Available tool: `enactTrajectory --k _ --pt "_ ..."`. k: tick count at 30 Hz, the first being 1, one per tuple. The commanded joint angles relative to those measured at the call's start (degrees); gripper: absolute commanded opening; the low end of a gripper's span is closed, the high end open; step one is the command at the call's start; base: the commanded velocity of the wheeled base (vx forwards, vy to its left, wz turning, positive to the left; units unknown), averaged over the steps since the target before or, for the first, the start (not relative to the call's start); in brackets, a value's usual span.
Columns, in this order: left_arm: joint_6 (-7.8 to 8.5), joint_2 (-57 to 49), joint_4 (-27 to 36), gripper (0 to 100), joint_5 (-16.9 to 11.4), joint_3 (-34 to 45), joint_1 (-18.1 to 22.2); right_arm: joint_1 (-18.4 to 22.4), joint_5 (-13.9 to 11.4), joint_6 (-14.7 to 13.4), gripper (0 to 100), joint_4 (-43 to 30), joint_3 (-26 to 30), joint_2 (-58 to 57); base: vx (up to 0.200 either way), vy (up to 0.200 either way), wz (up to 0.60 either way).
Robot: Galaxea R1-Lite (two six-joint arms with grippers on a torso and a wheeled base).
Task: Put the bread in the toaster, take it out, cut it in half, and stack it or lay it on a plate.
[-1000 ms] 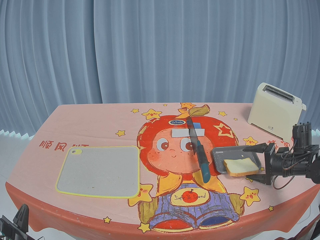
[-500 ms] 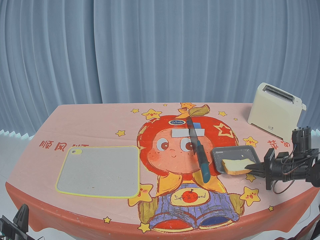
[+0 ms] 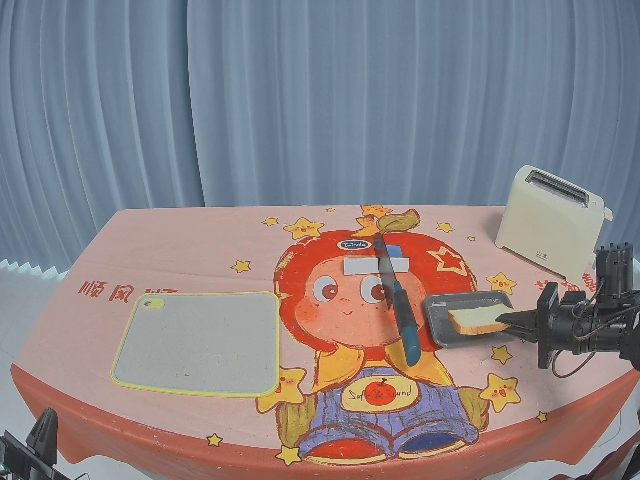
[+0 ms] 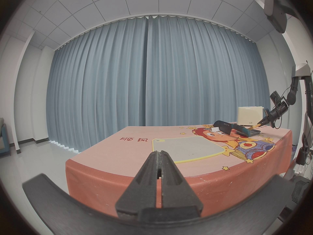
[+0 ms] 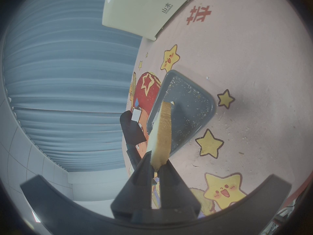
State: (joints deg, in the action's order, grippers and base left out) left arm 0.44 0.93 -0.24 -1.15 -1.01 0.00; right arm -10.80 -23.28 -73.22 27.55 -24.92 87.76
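Whereas a second ago the right gripper (image 3: 515,322) spreads wide on either side of the pale square slice of bread (image 3: 477,319) lying on the dark grey rectangular tray (image 3: 441,311), it is now clamped on the slice's near edge and has raised it, so the bread hangs roughly level just above the tray. That looks like a secured pick-up, with the carry to the cream-white toaster (image 3: 550,221) at the table's far right yet to come. Its fingers (image 5: 143,170) are nearly shut, pinching the crust between them. Beyond the table's near left edge, the left gripper (image 4: 158,162) has its fingers pressed together on nothing.
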Motion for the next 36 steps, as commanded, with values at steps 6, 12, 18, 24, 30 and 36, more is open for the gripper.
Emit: enactTrajectory --k 6,12,18,24,30,36 --pt "0.0 -0.93 -0.02 0 0.0 1.01 0.0 -0.19 0.34 2.55 0 -0.13 -0.66 -4.35 0.0 0.0 0.0" --pt "0.0 -0.93 -0.02 0 0.0 1.01 0.0 -0.27 0.43 7.21 0 -0.13 -0.66 -6.55 0.0 0.0 0.0" --pt "0.0 -0.93 -0.02 0 0.0 1.01 0.0 -0.27 0.61 13.36 0 -0.04 0.04 -7.16 0.0 0.0 0.0" --pt "0.0 -0.93 -0.02 0 0.0 1.01 0.0 -0.62 3.07 21.89 0 -0.13 0.75 -8.83 0.0 0.0 0.0" --pt "0.0 -0.93 -0.02 0 0.0 1.01 0.0 -0.98 3.16 31.64 0 -0.04 2.59 -11.12 0.0 0.0 0.0" --pt "0.0 -0.93 -0.02 0 0.0 1.01 0.0 -0.54 3.07 40.52 0 -0.04 3.38 -13.76 0.0 0.0 0.0"
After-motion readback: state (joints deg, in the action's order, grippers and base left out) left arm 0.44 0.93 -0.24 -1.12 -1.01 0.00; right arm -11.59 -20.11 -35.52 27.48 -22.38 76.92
